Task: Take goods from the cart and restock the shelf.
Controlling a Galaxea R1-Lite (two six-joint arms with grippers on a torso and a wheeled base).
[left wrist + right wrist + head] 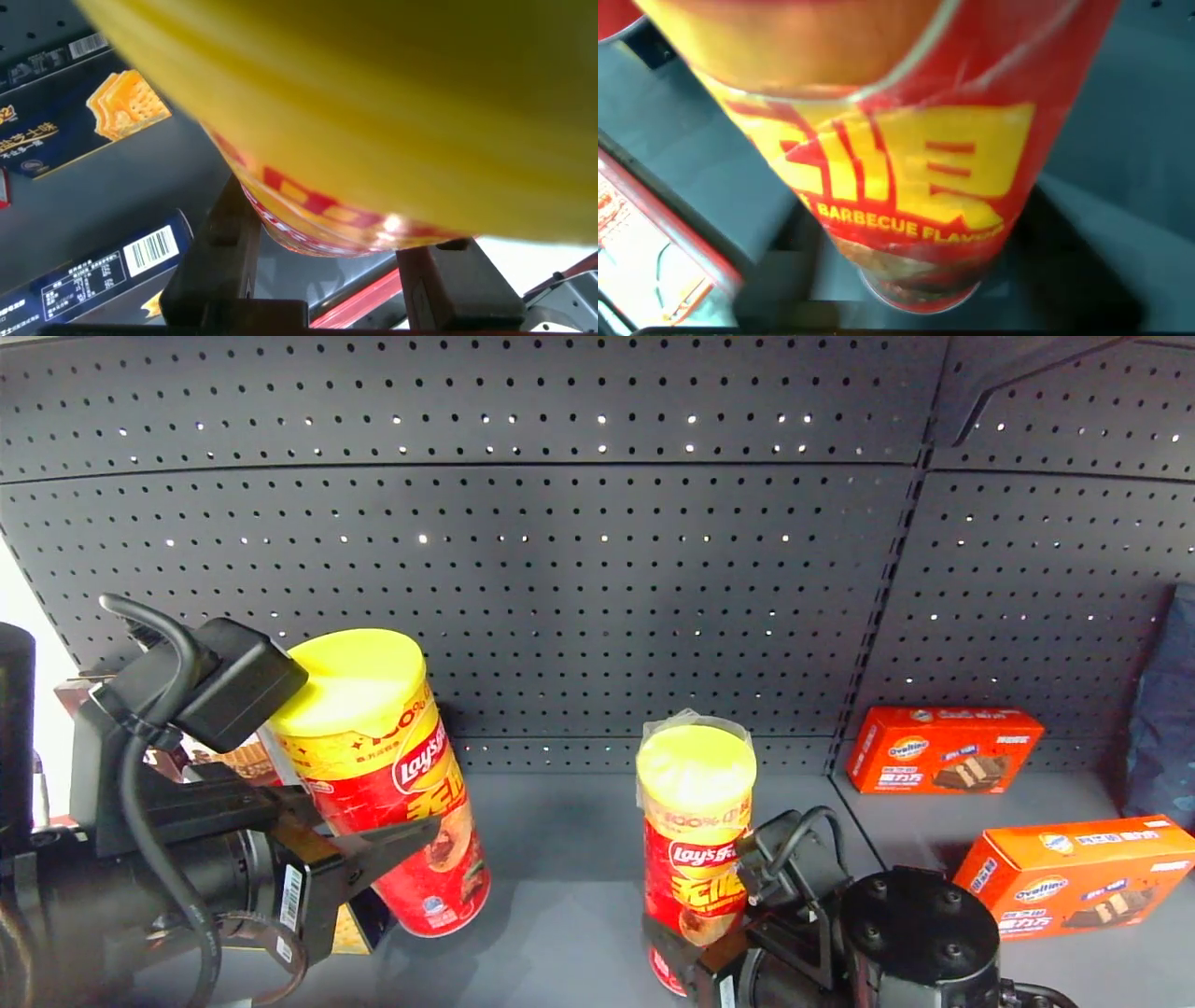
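Two red chip cans with yellow lids are on the grey shelf (560, 840). The left can (383, 775) leans to the left, its base low near the shelf floor, and my left gripper (411, 845) is shut around its middle. In the left wrist view the same can (355, 112) sits between two dark fingers (224, 233). The right can (695, 831) stands upright near the shelf's middle, with my right gripper (695, 947) opening around its lower part. The right wrist view shows this can (896, 159) close up between the jaws.
A perforated back panel (597, 597) closes the shelf behind. Two orange boxes (943, 749) (1083, 875) lie in the right bay past an upright post (878, 616), beside a dark blue bag (1162, 728). Dark blue boxes (56, 121) lie under the left arm.
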